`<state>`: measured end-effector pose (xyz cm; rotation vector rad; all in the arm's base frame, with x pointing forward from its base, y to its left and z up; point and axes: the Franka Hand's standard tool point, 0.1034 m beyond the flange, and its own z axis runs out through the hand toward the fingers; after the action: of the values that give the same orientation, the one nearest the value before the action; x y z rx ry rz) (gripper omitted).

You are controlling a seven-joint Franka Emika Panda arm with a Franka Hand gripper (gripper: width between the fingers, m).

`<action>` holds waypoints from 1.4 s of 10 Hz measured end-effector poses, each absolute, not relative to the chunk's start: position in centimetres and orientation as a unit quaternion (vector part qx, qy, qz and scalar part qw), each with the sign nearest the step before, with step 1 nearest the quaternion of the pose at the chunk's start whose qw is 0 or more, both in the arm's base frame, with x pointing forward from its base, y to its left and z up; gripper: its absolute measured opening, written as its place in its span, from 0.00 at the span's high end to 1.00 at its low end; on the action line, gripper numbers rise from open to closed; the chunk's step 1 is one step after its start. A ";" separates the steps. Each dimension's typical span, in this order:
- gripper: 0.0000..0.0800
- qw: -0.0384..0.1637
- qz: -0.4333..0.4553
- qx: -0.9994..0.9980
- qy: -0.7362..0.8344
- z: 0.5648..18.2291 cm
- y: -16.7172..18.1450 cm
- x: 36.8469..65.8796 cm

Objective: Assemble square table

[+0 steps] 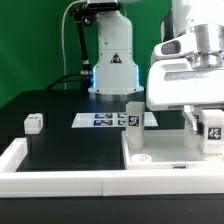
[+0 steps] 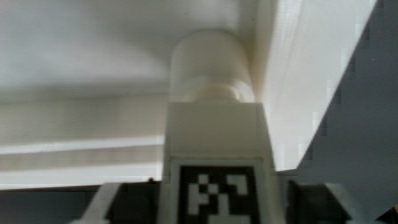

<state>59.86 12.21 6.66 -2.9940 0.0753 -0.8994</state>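
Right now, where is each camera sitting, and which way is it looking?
Exterior view: off the arm, across the table from the robot's base, looking over the white border wall toward it; the base and the gripper show, above the square table slab.
Wrist view: on the wrist, looking along a tagged leg toward the slab; dark fingers flank the leg.
Shared: both show that leg and the slab.
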 end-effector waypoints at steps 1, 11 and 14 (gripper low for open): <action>0.30 0.007 -0.288 -0.957 0.024 6.7 12.2 59.9; 0.19 0.016 -0.287 -0.958 0.025 11.9 10.2 61.0; 0.19 0.027 -0.225 -0.974 0.025 10.8 10.7 60.3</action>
<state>60.35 10.73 10.79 -3.0072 0.0765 -0.6956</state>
